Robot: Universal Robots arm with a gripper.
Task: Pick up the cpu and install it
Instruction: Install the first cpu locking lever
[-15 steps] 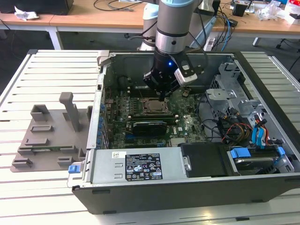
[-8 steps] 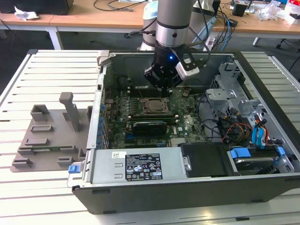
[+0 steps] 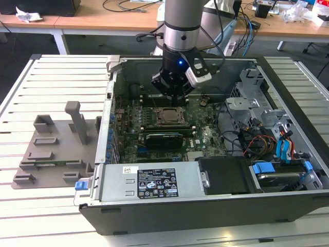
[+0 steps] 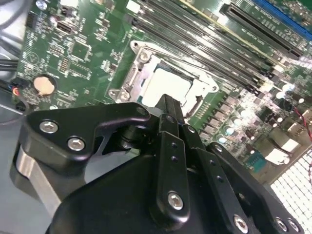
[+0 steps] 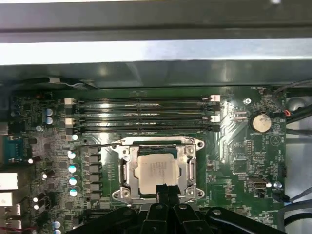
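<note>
The cpu (image 5: 157, 170) is a silver-white square lying flat inside the metal socket frame (image 5: 124, 170) on the green motherboard (image 5: 234, 156). In the second wrist view the cpu (image 4: 163, 84) appears bright, just past the black fingertips (image 4: 168, 101). My gripper (image 5: 163, 189) hovers over the socket's near edge, its two fingers pressed together with nothing between them. In the exterior view the gripper (image 3: 174, 96) hangs inside the open computer case, a little above and behind the cpu (image 3: 167, 117).
Memory slots (image 5: 141, 117) run beside the socket. The case wall (image 3: 110, 98) rises on the exterior view's left, and the drive cage with cables (image 3: 267, 134) is on its right. The power supply (image 3: 149, 182) sits at the front. A grey plastic fixture (image 3: 56, 149) lies on the table.
</note>
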